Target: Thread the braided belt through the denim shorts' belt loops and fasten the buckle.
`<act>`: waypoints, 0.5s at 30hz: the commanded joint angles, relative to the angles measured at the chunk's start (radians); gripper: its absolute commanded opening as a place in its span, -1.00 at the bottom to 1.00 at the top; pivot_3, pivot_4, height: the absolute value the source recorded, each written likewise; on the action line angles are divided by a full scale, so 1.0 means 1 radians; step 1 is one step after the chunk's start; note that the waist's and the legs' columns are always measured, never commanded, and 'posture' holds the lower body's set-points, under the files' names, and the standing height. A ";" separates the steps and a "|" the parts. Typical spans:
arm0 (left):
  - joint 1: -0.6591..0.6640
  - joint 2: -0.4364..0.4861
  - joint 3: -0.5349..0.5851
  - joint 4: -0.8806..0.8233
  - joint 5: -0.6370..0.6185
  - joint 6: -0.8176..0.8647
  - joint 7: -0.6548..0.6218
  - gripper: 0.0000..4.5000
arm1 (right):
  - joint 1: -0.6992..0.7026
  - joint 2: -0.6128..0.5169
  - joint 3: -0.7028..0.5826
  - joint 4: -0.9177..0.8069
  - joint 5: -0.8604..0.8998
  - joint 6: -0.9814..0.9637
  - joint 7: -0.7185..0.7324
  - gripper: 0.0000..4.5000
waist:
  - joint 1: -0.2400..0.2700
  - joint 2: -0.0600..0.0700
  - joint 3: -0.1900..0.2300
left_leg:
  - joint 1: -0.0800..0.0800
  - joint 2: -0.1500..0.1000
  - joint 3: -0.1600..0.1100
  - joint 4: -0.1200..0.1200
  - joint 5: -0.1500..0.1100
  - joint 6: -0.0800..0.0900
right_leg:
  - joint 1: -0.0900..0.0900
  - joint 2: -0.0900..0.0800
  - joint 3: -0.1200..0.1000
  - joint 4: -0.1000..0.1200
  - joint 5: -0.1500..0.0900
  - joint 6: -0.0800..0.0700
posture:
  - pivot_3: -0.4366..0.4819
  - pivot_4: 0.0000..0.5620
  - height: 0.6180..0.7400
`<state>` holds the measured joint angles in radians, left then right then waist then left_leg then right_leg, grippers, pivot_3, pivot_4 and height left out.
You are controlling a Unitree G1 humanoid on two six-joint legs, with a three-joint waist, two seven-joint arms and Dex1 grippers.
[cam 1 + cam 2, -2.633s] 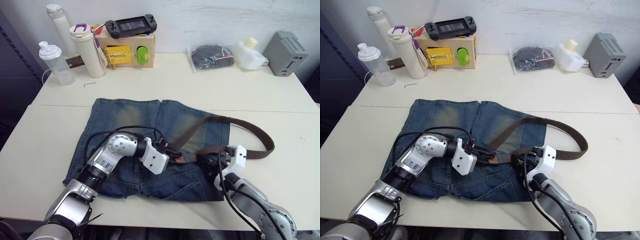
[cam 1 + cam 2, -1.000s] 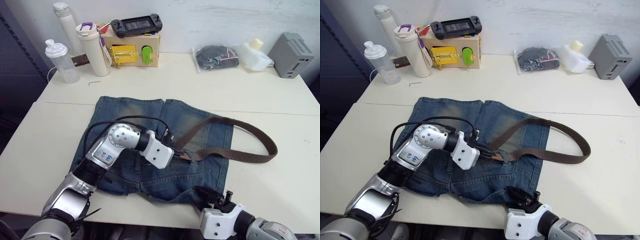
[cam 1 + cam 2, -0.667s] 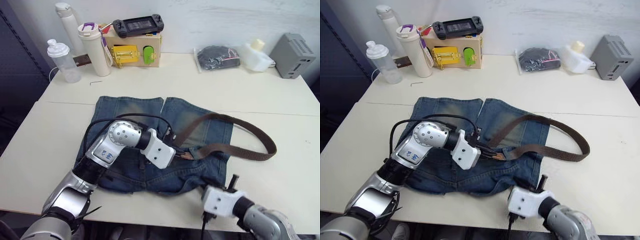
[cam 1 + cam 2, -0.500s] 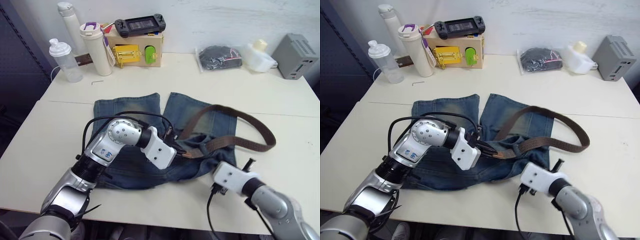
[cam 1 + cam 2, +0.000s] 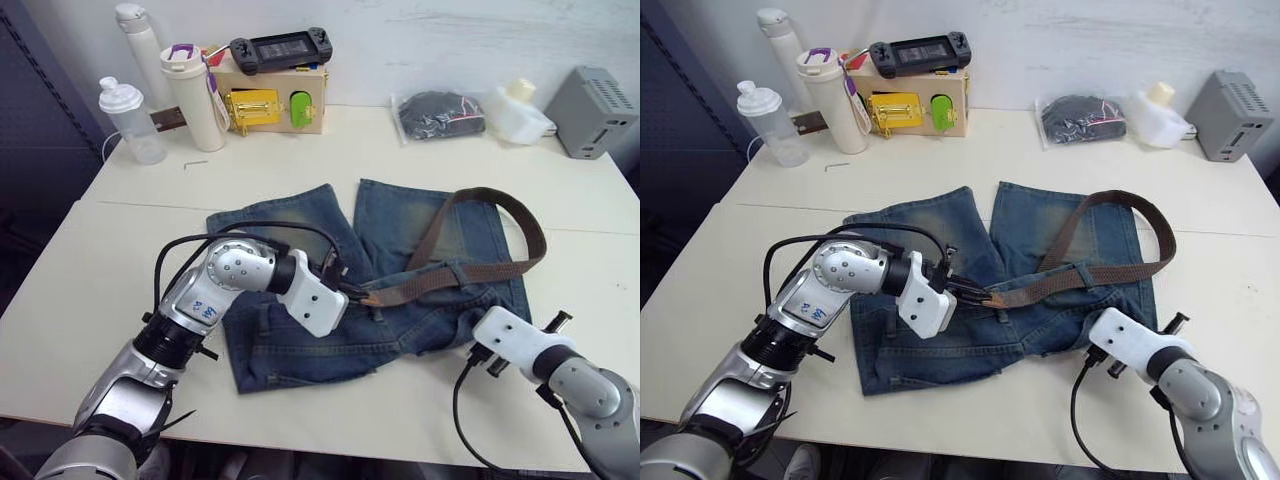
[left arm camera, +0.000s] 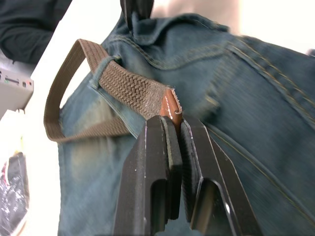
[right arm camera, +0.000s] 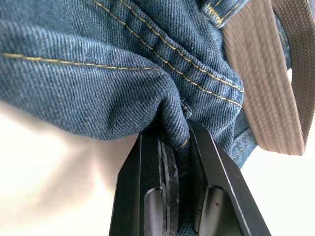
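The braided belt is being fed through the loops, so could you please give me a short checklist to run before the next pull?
1. Left gripper pinches the tan tip of the braided belt: ok.
2. Right gripper clamps a fold of the denim shorts: ok.
3. Belt passes under a belt loop: ok.
4. Shorts lie flat: not ok, bunched at the waistband.
5. Buckle located: cannot tell.
6. Belt slack free of the bottles and box behind: ok.

left gripper clamped on braided belt tan tip, belt through 1 belt loop, denim shorts beneath
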<state>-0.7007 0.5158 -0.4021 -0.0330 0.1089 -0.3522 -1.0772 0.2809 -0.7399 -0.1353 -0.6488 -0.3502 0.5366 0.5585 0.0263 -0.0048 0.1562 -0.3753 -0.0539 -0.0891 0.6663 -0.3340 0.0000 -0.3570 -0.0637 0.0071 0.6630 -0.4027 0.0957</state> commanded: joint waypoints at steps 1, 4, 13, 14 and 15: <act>0.006 -0.016 0.034 -0.029 -0.059 -0.035 0.024 -1.00 | -0.025 0.025 -0.049 -0.042 0.033 0.062 0.013 -0.97 | -0.001 0.000 0.000 | 0.000 0.000 0.000 0.000 0.000 0.000 | 0.000 0.000 0.000 0.000 0.000 0.000 | -0.05 -0.47 1.00; 0.028 -0.016 0.039 -0.026 -0.085 -0.048 0.024 -1.00 | -0.037 0.049 -0.078 -0.062 0.065 0.101 0.019 -0.97 | -0.003 0.000 0.000 | 0.000 0.000 0.000 0.000 0.000 0.000 | 0.000 0.000 0.000 0.000 0.000 0.000 | -0.05 -0.47 1.00; 0.088 -0.023 0.075 0.022 -0.062 -0.207 0.119 -1.00 | -0.153 0.040 -0.476 -0.285 0.597 0.587 0.372 0.77 | -0.004 0.001 0.000 | 0.000 0.000 0.000 0.000 0.000 0.000 | 0.000 0.001 0.000 0.001 0.000 0.000 | -0.05 -0.47 1.00; 0.096 -0.023 0.078 0.021 -0.061 -0.226 0.129 -1.00 | -0.222 0.040 -0.540 -0.304 0.688 0.710 0.418 0.98 | -0.007 0.001 0.000 | 0.000 0.001 0.000 0.000 0.000 0.000 | 0.000 0.001 0.000 0.001 0.000 0.000 | -0.05 -0.47 1.00; 0.100 -0.022 0.080 0.022 -0.060 -0.239 0.137 -1.00 | -0.276 0.037 -0.586 -0.318 0.755 0.807 0.449 0.98 | -0.010 0.001 0.000 | 0.000 0.001 0.002 0.000 0.000 0.000 | 0.000 0.001 0.000 0.000 0.000 0.000 | -0.05 -0.47 1.00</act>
<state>-0.6074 0.4892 -0.3477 0.0116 0.0516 -0.5505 -0.9703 0.0628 -0.6924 -0.6174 -0.8848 0.2660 1.1668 0.9360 0.0165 -0.0037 0.1559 -0.3750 -0.0524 -0.0855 0.6661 -0.3340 0.0001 -0.3570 -0.0624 0.0070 0.6626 -0.4027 0.0957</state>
